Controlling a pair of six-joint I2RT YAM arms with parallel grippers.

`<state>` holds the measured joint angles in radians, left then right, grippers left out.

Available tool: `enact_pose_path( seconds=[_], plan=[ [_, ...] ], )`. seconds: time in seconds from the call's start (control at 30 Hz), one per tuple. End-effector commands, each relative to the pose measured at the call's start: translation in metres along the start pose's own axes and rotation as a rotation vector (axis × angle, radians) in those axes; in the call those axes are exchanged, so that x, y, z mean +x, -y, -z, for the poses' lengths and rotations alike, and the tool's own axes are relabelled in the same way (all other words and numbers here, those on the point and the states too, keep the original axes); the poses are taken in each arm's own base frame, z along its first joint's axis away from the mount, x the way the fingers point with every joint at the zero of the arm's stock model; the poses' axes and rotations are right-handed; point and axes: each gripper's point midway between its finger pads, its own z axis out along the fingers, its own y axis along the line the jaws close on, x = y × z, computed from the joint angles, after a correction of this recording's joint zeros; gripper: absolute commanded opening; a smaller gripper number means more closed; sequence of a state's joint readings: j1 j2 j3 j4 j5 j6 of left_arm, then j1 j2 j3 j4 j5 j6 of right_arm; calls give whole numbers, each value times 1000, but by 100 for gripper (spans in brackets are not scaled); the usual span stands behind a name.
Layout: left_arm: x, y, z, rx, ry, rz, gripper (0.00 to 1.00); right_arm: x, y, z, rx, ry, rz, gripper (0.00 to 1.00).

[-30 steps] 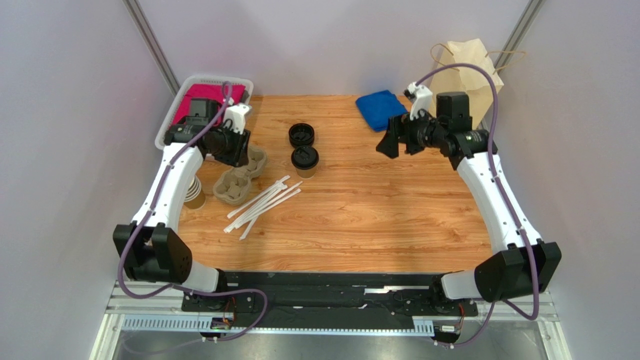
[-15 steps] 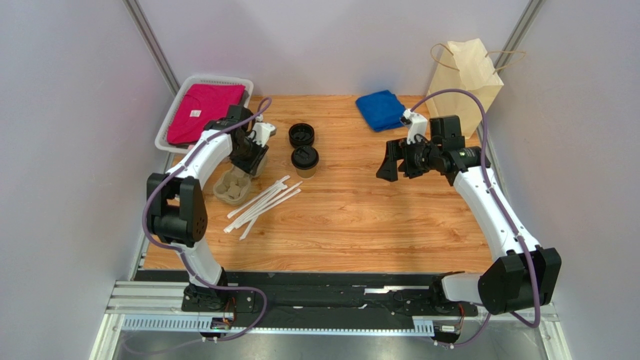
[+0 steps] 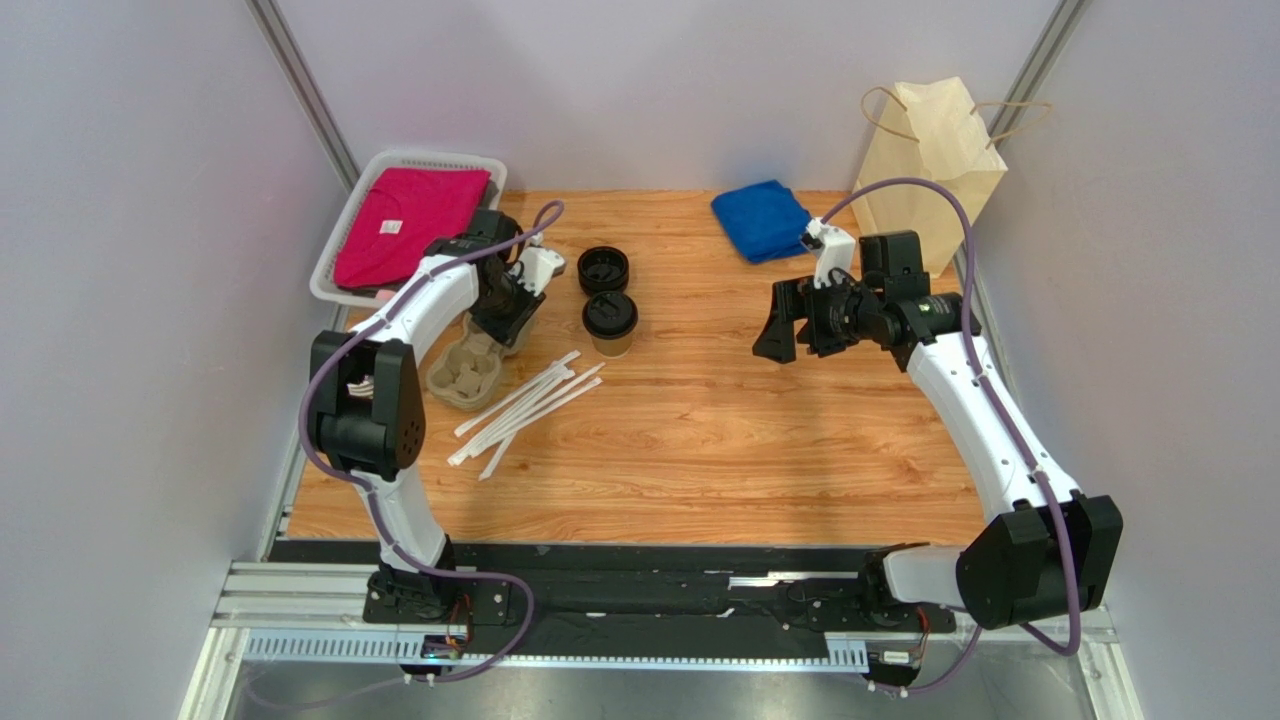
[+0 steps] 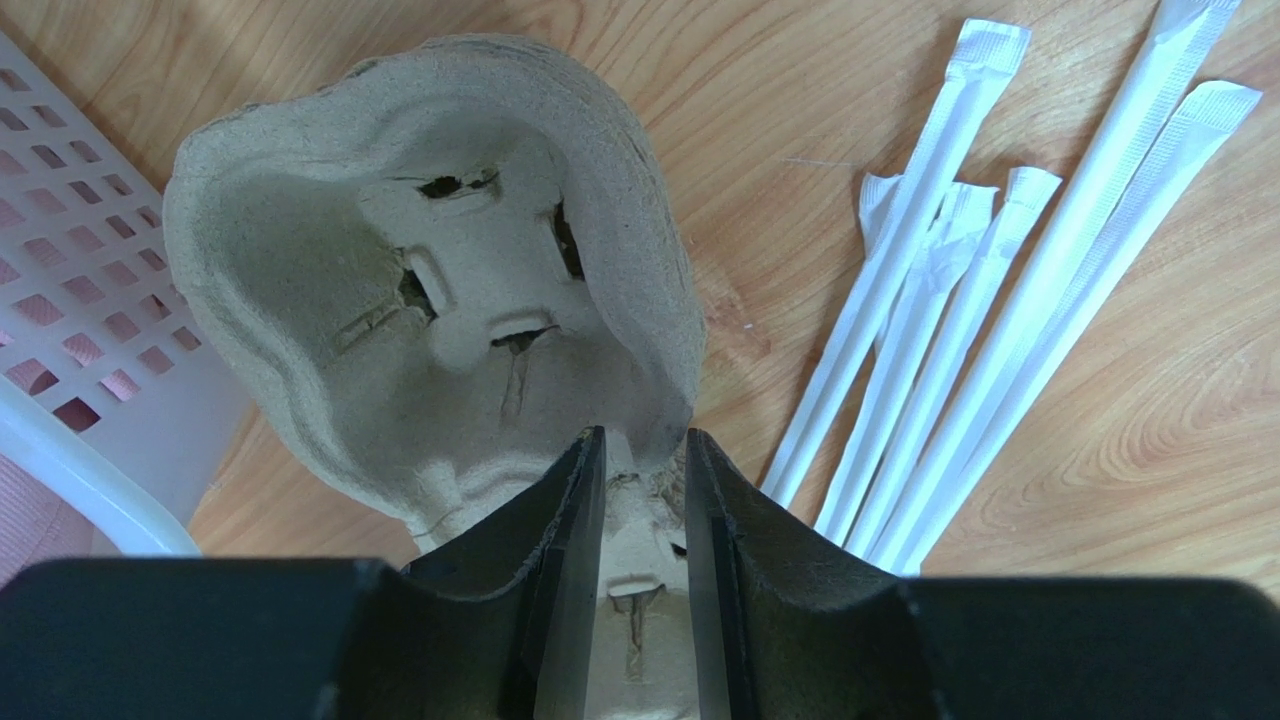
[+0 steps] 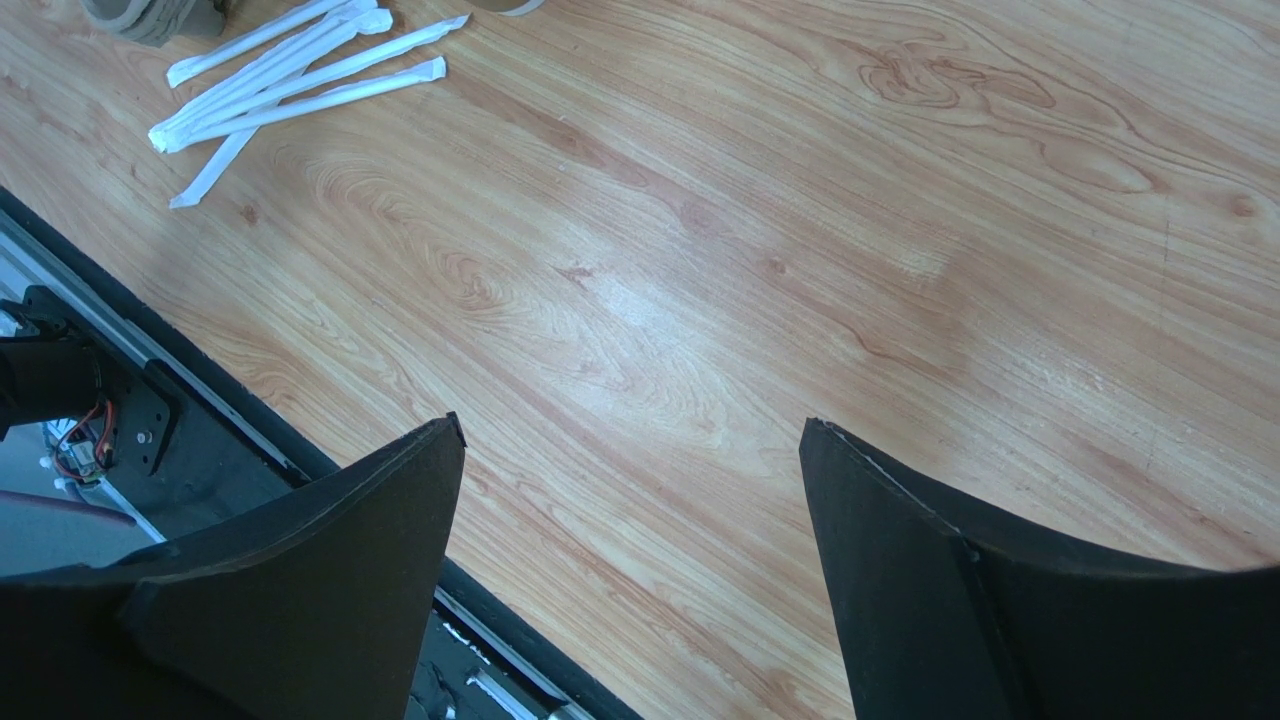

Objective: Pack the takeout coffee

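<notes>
Once my left claw [image 4: 643, 458] has closed on the carrier's middle, I'd lift it level, clear of the straws [image 4: 977, 270], toward the coffee [image 3: 610, 317] standing just right of it on the table [image 3: 751, 435]. My right claw [image 5: 631, 432] hangs wide open, free to seat it.

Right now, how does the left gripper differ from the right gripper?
The left gripper is partly open, closing over the middle of the pulp cup carrier; the right gripper is spread wide with nothing in it. The left gripper is beside the wrapped straws; the right gripper hangs over bare wood of the table. Both are black, and neither holds the takeout coffee.
</notes>
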<state>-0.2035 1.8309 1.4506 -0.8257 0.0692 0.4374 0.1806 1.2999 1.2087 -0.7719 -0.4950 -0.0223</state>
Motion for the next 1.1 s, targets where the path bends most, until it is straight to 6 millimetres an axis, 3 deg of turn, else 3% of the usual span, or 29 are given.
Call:
enact_pose_path(
  seconds=[0.0, 0.27, 0.37, 0.4, 0.53, 0.87, 1.07],
  plan=[
    [-5, -6, -1, -23, 10, -50, 33, -8, 0, 2, 2, 24, -3, 87],
    [-6, -10, 8, -54, 29, -79, 17, -11, 1, 2, 5, 33, -7, 87],
    [-3, -9, 5, -46, 14, -89, 8, -11, 3, 3, 5, 32, -11, 87],
    [-4, -10, 5, -48, 15, -91, 1, -11, 3, 3, 4, 34, -12, 86],
    [-9, -11, 15, -56, 36, -86, 0, -11, 5, 4, 6, 38, -15, 86],
    [-30, -26, 70, -149, 123, -121, 0, -13, 1, 4, -11, 46, -43, 85],
    [-34, -28, 78, -150, 123, -129, 0, -12, 0, 3, -19, 46, -51, 85]
  ],
)
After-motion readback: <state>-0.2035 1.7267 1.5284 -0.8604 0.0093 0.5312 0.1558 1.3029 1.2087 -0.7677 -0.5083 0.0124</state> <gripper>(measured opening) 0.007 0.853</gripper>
